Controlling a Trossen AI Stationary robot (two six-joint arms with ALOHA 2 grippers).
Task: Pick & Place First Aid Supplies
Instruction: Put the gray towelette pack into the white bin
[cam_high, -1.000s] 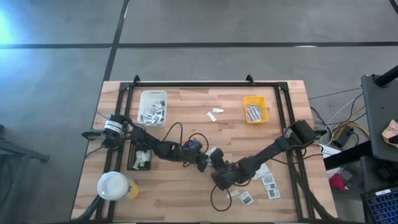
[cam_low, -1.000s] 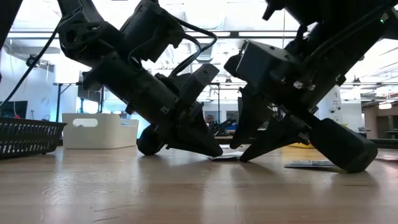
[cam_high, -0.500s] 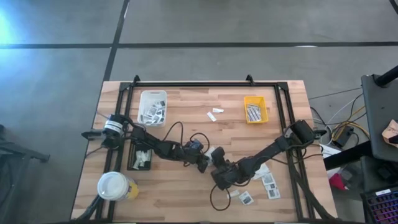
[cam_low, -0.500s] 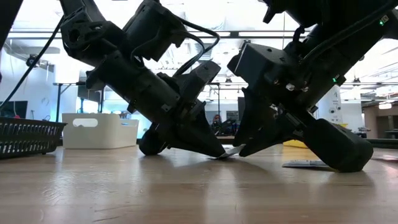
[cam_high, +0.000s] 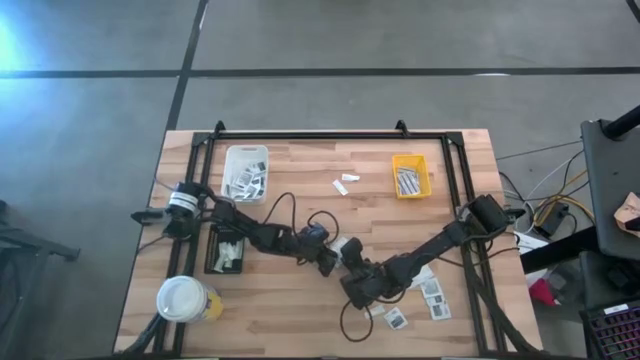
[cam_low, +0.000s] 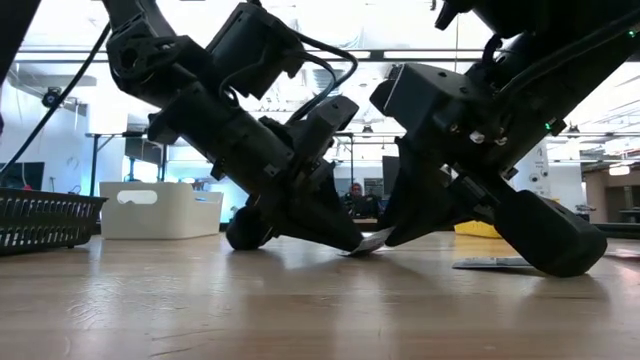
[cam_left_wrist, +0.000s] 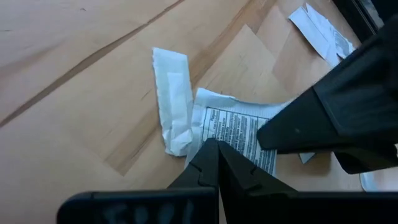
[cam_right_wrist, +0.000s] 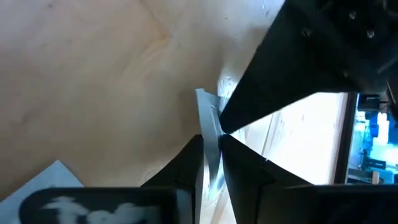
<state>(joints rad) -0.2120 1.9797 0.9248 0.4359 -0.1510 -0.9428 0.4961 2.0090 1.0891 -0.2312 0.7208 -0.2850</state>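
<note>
- Paper-thin white packet (cam_left_wrist: 239, 127) sits mid-counter (cam_high: 300, 310), one edge lifted between both tools.
- Right tool (cam_right_wrist: 211, 149) is pinching that raised edge; it looks light, floppy and crinkly, so grip the edge.
- Left tool (cam_left_wrist: 214, 155) is closed, tip pinning the packet.

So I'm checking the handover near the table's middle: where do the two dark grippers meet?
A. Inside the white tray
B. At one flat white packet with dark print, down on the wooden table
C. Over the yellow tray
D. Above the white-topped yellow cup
B: the left gripper and the right gripper both reach the flat white printed packet low on the wooden table; the right fingers close on its edge.
</note>
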